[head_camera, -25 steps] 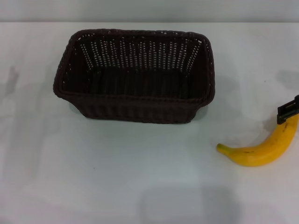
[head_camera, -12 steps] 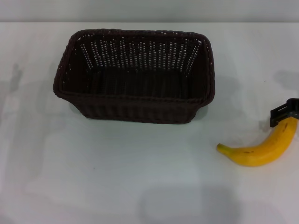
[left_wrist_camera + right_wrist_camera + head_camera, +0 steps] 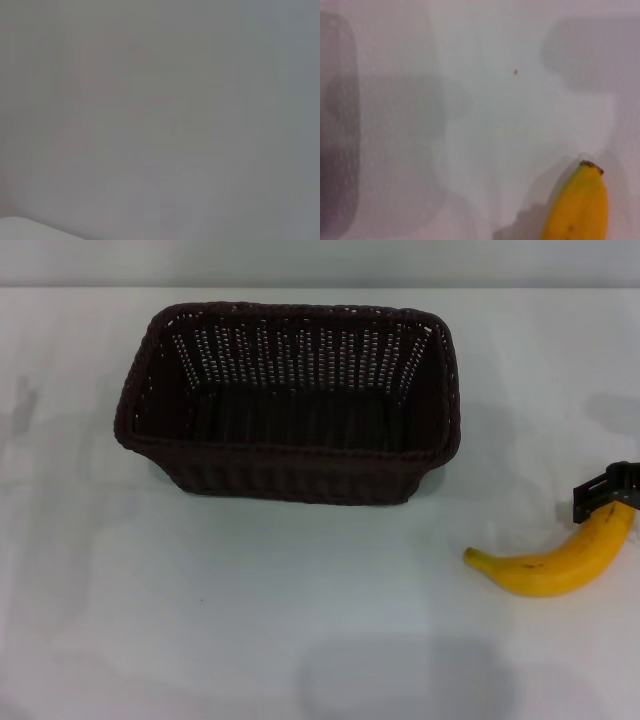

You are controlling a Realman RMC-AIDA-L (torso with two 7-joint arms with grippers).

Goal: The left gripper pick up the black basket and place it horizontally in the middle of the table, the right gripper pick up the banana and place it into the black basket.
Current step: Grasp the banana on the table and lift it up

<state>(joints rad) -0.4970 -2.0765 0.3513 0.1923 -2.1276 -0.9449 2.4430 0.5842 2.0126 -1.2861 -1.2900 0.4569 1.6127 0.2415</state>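
The basket [image 3: 288, 400] is seen mid-surface [image 3: 250, 620], nothing around it. The banana [image 3: 560, 558] lies near right, its far end touched by the right pincer [image 3: 604, 492], grip state indiscernible.

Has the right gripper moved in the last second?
Yes. The right gripper has slid left and down along the banana, which lies unmoved.

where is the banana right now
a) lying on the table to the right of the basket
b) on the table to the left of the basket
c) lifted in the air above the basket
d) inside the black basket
a: the banana lies on the white table, right of and nearer than the black basket, which holds nothing, with the right pincer at the banana's far end by the view's right edge.
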